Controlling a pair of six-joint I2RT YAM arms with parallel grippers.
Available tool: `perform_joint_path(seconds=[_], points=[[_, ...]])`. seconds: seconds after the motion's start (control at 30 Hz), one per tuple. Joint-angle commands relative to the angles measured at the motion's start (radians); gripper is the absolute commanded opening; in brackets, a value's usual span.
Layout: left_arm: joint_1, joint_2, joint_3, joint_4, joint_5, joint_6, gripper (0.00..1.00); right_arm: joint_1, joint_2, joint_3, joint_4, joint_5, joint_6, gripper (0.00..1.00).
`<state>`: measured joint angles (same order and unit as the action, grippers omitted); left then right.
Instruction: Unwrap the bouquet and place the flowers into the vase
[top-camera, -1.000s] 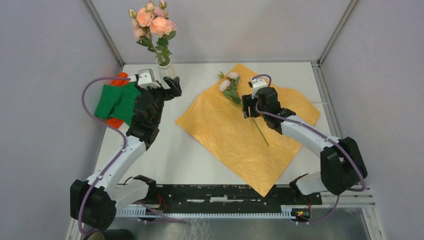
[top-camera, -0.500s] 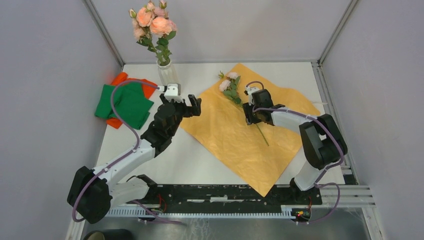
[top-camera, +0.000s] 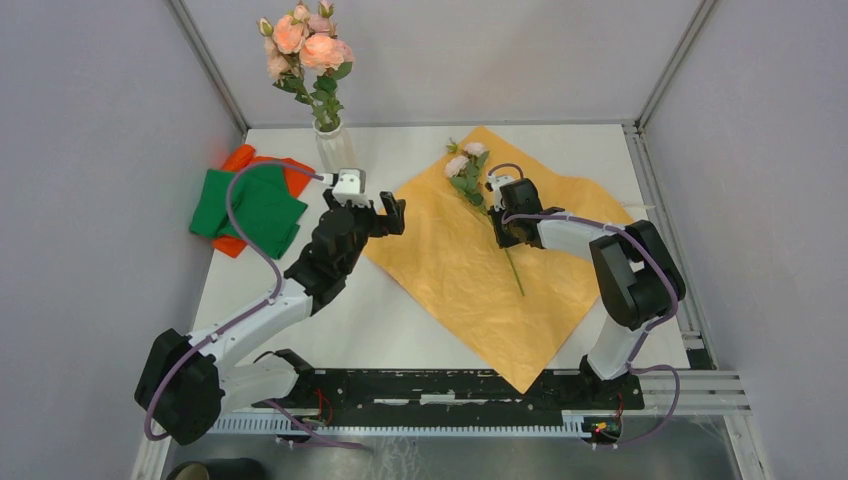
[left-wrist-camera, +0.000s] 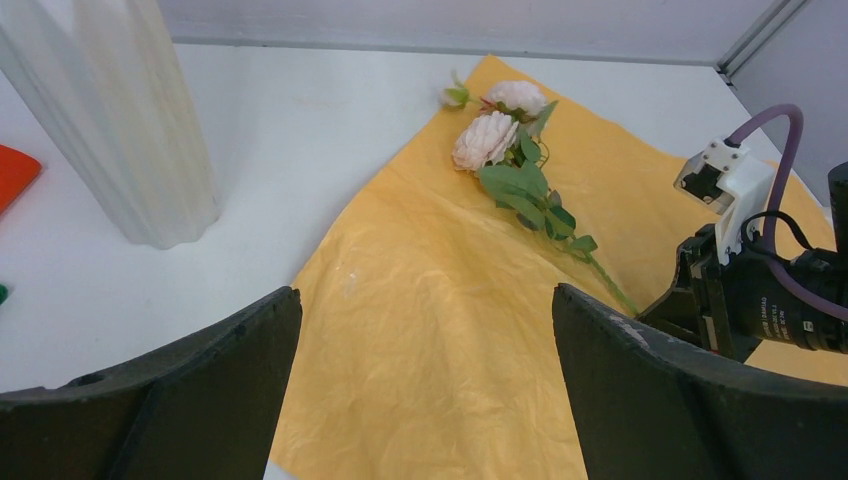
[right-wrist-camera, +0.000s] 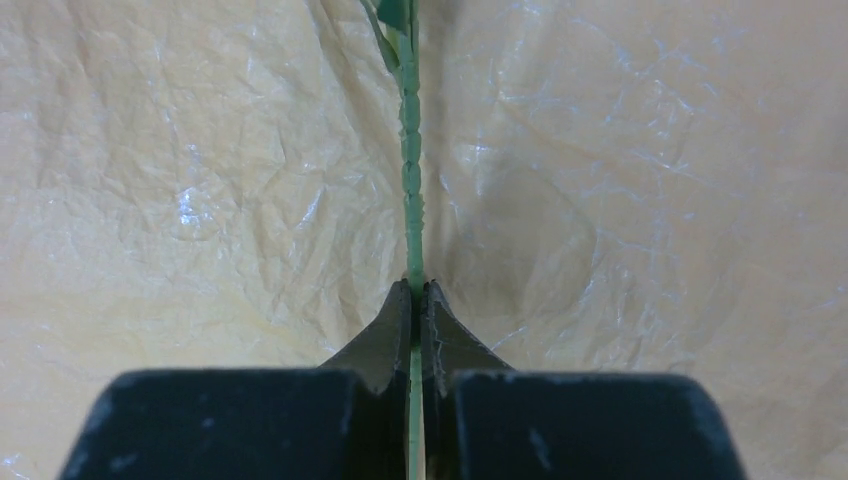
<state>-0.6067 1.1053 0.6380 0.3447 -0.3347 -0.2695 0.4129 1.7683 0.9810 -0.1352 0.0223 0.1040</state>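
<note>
Where the right gripper (right-wrist-camera: 415, 300) meets the orange paper sheet (right-wrist-camera: 200, 200), its jaws are seen pinched shut on the thin green stem (right-wrist-camera: 411, 180) of a single spray. This spray is laid on the sheet with its pale pink blooms (top-camera: 465, 160) directed toward the far edge of the bench (top-camera: 400, 315). The sheet is spread flat across the right half of the bench, from the far edge to just past the near edge. The left gripper (top-camera: 388, 215) is held with its jaws at full width, empty, over the sheet's left border near the middle of the bench. The vase (top-camera: 328, 150), whitish and ribbed, is stood upright by the far edge toward the far-left corner, and other flowers (top-camera: 305, 45) are carried in it. A green cloth (top-camera: 245, 205) is laid over an orange cloth (top-camera: 245, 160) by the left edge. White markings on the lens barrel (left-wrist-camera: 790, 320) of the right wrist camera are too small to be read.
</note>
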Motion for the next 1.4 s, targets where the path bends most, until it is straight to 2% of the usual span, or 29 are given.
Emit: perform_joint_path(seconds=[0.0, 0.13, 0.23, 0.5, 0.6, 0.67, 0.77, 0.9, 1.03, 1.17, 1.37], points=[[-0.008, 0.011, 0.001, 0.034, -0.001, -0.034, 1.00, -0.001, 0.011, 0.022, 0.026, -0.013, 0.001, 0.00], [-0.018, 0.027, 0.010, 0.035, 0.014, -0.031, 1.00, 0.000, -0.050, 0.006, 0.044, -0.020, 0.008, 0.00], [-0.031, 0.048, 0.027, 0.036, 0.044, -0.038, 1.00, 0.005, -0.134, -0.021, 0.076, -0.085, 0.013, 0.00], [-0.036, 0.107, 0.045, 0.158, 0.301, -0.229, 1.00, 0.066, -0.431, -0.064, 0.112, -0.138, -0.015, 0.00], [-0.036, 0.125, 0.020, 0.298, 0.419, -0.325, 0.99, 0.096, -0.527, -0.073, 0.115, -0.163, -0.013, 0.00], [-0.036, 0.146, -0.009, 0.428, 0.483, -0.398, 0.89, 0.109, -0.587, -0.088, 0.128, -0.185, -0.003, 0.00], [-0.037, 0.193, -0.019, 0.601, 0.576, -0.486, 0.87, 0.126, -0.655, -0.106, 0.164, -0.226, 0.020, 0.00], [-0.036, 0.254, 0.003, 0.737, 0.637, -0.532, 0.90, 0.147, -0.708, -0.112, 0.154, -0.241, 0.025, 0.00], [-0.038, 0.309, 0.046, 0.800, 0.689, -0.569, 0.90, 0.156, -0.751, -0.137, 0.154, -0.250, 0.031, 0.00], [-0.039, 0.391, 0.081, 0.932, 0.725, -0.636, 0.89, 0.160, -0.769, -0.155, 0.158, -0.253, 0.036, 0.00], [-0.041, 0.424, 0.139, 0.890, 0.716, -0.589, 0.88, 0.172, -0.787, -0.177, 0.160, -0.263, 0.041, 0.00]])
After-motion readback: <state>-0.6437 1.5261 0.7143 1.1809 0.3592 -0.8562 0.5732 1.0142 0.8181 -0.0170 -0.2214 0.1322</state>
